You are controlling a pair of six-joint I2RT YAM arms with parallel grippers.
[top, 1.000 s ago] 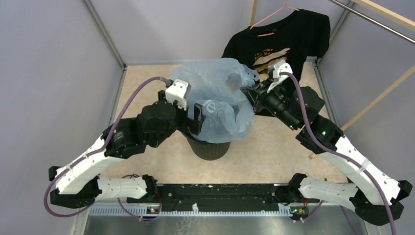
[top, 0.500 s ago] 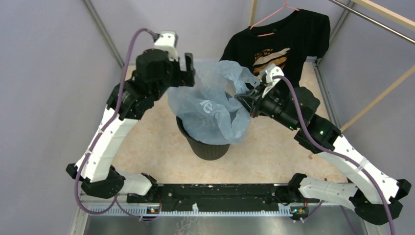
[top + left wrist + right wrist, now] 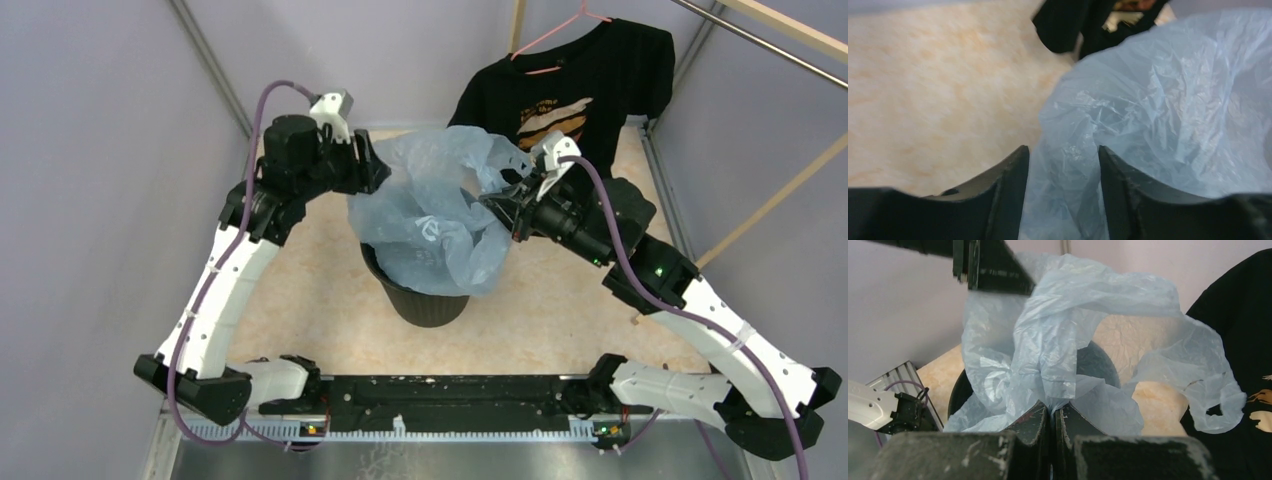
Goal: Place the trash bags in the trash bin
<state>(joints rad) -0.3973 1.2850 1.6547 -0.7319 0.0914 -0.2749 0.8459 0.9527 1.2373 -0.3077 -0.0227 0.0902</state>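
Right gripper [image 3: 1052,411] pinching bag [image 3: 1063,340] (over bin [image 3: 430,305])

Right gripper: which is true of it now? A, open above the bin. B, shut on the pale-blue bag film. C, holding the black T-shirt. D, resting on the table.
B: in the right wrist view the right gripper is closed, fingers together, on a pinch of the trash bag.

The table [image 3: 300,285] has a beige marbled top. The trash bin [image 3: 432,303] stands upright on it near the centre. The black T-shirt [image 3: 600,80] hem possibly touches the far right corner.
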